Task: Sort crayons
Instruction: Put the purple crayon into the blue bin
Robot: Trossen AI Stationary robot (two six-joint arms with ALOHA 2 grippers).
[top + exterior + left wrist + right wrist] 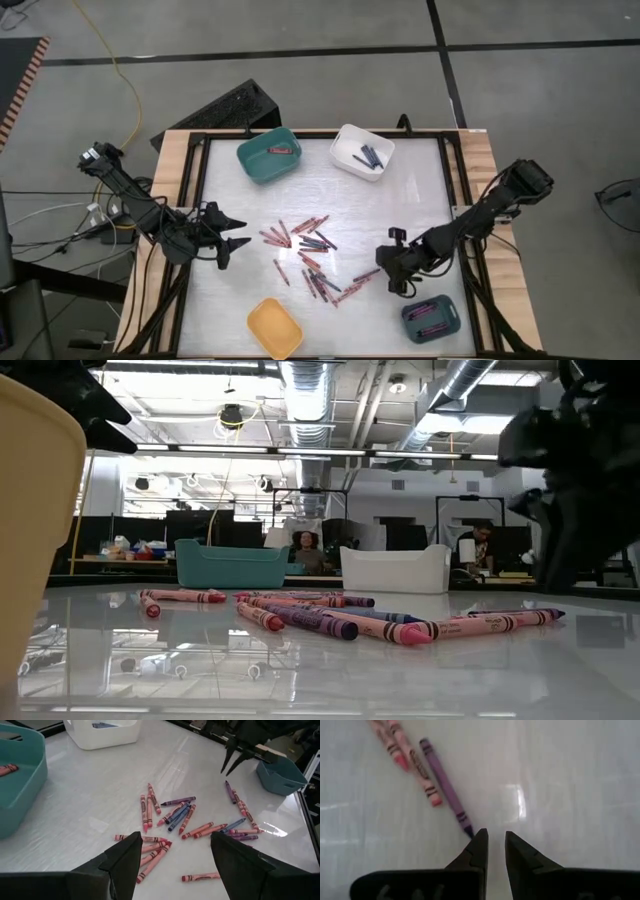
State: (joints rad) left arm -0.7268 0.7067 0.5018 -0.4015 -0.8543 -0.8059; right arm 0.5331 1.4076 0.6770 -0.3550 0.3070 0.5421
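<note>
Hovering over the white glossy counter (400, 200), the right gripper (494, 845) has its dark fingers (475, 851) nearly together with only a narrow gap, holding nothing, tips just beside the end of a thin purple crayon (445, 785). Most small red, pink and blue crayons (305, 245) lie scattered mid-counter. The left gripper (175, 851) waits at the counter's left side, fingers spread wide and empty.
</note>
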